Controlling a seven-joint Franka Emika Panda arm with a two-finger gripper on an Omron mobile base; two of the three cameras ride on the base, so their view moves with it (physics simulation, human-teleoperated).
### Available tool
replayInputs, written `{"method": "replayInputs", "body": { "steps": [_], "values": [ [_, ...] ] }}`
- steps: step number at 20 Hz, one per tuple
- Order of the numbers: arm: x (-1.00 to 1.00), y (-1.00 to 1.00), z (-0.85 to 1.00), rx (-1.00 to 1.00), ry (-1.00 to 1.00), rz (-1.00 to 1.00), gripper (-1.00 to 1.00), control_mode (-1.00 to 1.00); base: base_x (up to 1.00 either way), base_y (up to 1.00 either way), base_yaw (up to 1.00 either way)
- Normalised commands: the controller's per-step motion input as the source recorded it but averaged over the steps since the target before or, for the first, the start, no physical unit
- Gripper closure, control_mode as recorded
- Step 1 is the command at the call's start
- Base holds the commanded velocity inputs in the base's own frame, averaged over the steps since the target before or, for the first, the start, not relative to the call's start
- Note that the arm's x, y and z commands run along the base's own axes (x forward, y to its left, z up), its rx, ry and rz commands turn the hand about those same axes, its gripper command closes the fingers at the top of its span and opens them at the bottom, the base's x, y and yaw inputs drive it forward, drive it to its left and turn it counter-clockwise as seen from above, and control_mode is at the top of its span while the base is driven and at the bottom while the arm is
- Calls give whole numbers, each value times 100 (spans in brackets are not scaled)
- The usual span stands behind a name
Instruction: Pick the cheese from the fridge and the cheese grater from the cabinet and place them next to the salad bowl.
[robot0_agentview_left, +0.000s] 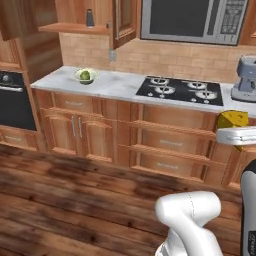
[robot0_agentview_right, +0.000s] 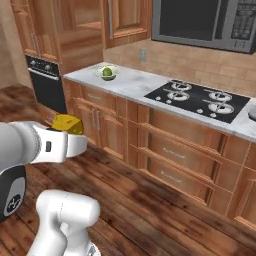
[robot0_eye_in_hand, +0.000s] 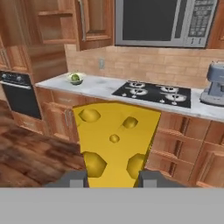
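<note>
My gripper (robot0_eye_in_hand: 114, 178) is shut on the cheese (robot0_eye_in_hand: 116, 142), a yellow wedge with holes that stands between the two fingertips in the hand view. The cheese (robot0_agentview_left: 232, 119) is carried in the air in front of the lower drawers, well short of the counter. It also peeks over my hand as the cheese (robot0_agentview_right: 68, 123). The salad bowl (robot0_agentview_left: 86, 76) with its lettuce head sits at the left end of the counter, also seen as the salad bowl (robot0_agentview_right: 108, 73) (robot0_eye_in_hand: 76, 78). The dark cheese grater (robot0_agentview_left: 90, 18) stands on the open cabinet's shelf (robot0_agentview_left: 70, 28) above the bowl. The fridge is out of view.
A black cooktop (robot0_agentview_left: 181, 90) lies in the counter to the right of the bowl, under a microwave (robot0_agentview_left: 195, 21). A grey appliance (robot0_agentview_left: 245, 80) stands at the far right. A black wall oven (robot0_agentview_left: 12, 100) is on the left. Wooden floor (robot0_agentview_left: 75, 200) lies ahead.
</note>
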Motion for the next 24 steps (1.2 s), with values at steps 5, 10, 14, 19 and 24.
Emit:
{"method": "replayInputs", "body": {
  "steps": [5,10,14,19,24],
  "values": [
    [0,0,0,0,0,0,100,100,100,100,-33],
    [0,0,0,0,0,0,100,100,99,100,-33],
    [0,0,0,0,0,0,100,100,87,100,-33],
    [0,0,0,0,0,0,100,100,59,100,-32],
    [0,0,0,0,0,0,100,100,48,100,-29]
  ]
}}
